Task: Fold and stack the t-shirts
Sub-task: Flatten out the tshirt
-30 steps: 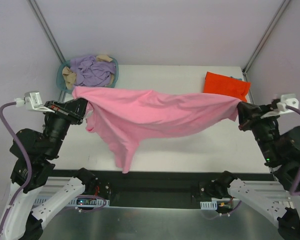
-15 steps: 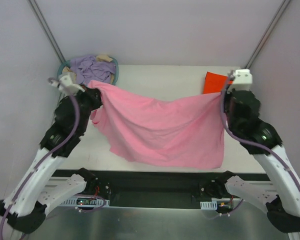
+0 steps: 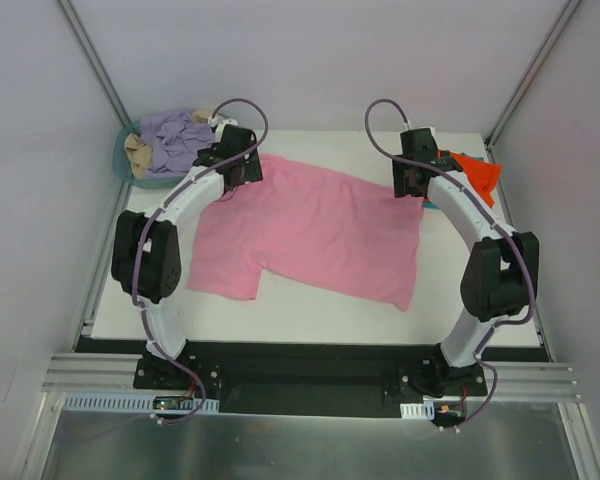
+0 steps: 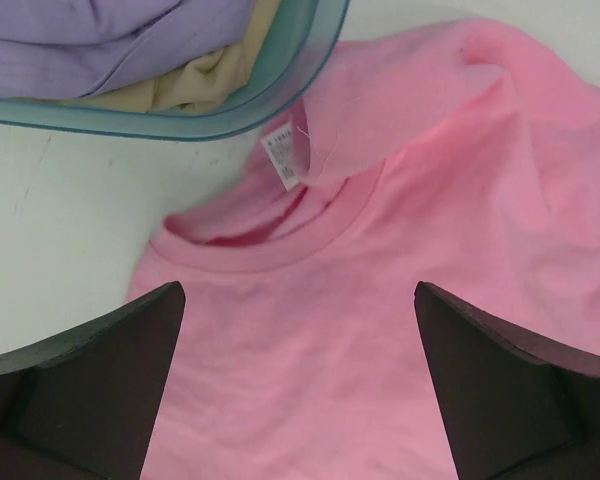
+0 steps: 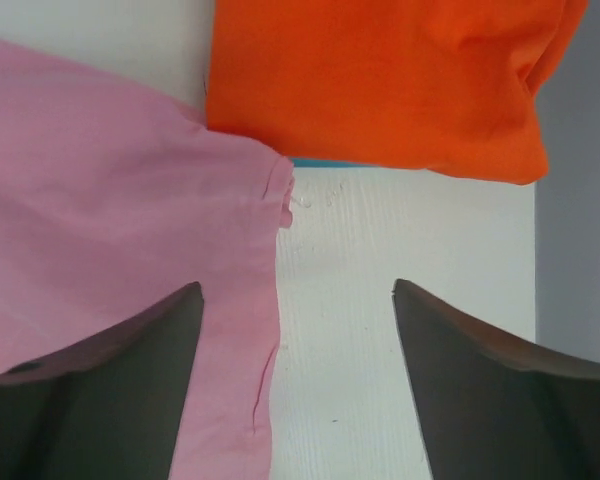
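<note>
The light pink t-shirt (image 3: 315,230) lies spread flat on the white table (image 3: 310,315), collar toward the far left. In the left wrist view its collar (image 4: 270,245) and white tag (image 4: 282,160) show. My left gripper (image 3: 246,178) (image 4: 300,385) hovers open over the collar end, holding nothing. My right gripper (image 3: 412,190) (image 5: 295,385) is open above the shirt's far right corner (image 5: 270,190), straddling its edge. The orange-red t-shirt (image 3: 475,172) (image 5: 380,80) lies folded at the far right. A thin teal-blue edge (image 5: 325,162) peeks out beneath it.
A round teal basket (image 3: 126,165) (image 4: 230,115) at the far left corner holds lavender (image 3: 180,138) and beige cloth, and the pink collar lies close by its rim. Grey walls and frame posts (image 3: 90,50) close in the table's sides and back.
Both arms came down and moved inward, laying the hanging pink t-shirt flat on the table. Both grippers then opened and let go of it.
</note>
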`<state>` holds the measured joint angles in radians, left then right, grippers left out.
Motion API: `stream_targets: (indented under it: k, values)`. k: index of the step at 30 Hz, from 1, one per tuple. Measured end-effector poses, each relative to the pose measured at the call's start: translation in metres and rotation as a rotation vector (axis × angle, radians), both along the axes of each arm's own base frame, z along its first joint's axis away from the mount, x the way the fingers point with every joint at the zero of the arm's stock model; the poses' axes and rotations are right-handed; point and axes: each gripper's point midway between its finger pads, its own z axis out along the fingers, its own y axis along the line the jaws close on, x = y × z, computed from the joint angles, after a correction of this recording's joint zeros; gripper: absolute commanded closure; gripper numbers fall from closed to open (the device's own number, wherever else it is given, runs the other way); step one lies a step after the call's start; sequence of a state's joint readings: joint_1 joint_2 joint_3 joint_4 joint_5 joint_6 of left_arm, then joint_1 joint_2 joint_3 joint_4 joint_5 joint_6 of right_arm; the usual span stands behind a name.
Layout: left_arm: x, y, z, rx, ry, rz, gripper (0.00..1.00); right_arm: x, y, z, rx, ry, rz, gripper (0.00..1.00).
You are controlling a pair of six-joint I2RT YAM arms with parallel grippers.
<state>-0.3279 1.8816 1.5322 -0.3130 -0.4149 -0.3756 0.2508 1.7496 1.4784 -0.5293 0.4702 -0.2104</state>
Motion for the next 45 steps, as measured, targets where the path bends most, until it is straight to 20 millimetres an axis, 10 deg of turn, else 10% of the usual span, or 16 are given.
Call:
stream_targets:
  k: [4, 11, 22, 27, 38, 41, 42, 45]
  values:
    - [-0.02, -0.002, 0.019, -0.053, -0.028, -0.024, 0.01, -0.003, -0.001, 0.011, 0.004, -0.031, -0.023, 0.03]
    - [-0.122, 0.019, 0.048, -0.195, -0.111, 0.015, 0.01, -0.063, -0.01, 0.013, 0.1, -0.078, -0.104, 0.03]
    - [-0.25, 0.075, -0.045, -0.282, -0.06, 0.282, 0.01, -0.169, -0.018, 0.024, 0.368, -0.342, -0.166, 0.03]
    - [-0.258, 0.1, -0.056, -0.286, -0.078, 0.415, 0.03, -0.187, -0.02, 0.015, 0.423, -0.373, -0.201, 0.03]
    - [-0.263, 0.11, -0.11, -0.298, 0.198, 0.546, 0.43, -0.192, -0.008, 0.01, 0.472, -0.336, -0.161, 0.03]
    - [-0.259, 0.104, -0.117, -0.322, 0.225, 0.536, 0.68, -0.192, -0.008, 0.007, 0.468, -0.323, -0.163, 0.03]
    - [-0.258, 0.102, -0.119, -0.329, 0.233, 0.534, 0.96, -0.192, -0.008, 0.006, 0.467, -0.318, -0.164, 0.03]
    - [-0.252, 0.098, -0.121, -0.348, 0.248, 0.527, 1.0, -0.192, -0.008, 0.003, 0.461, -0.302, -0.166, 0.03]
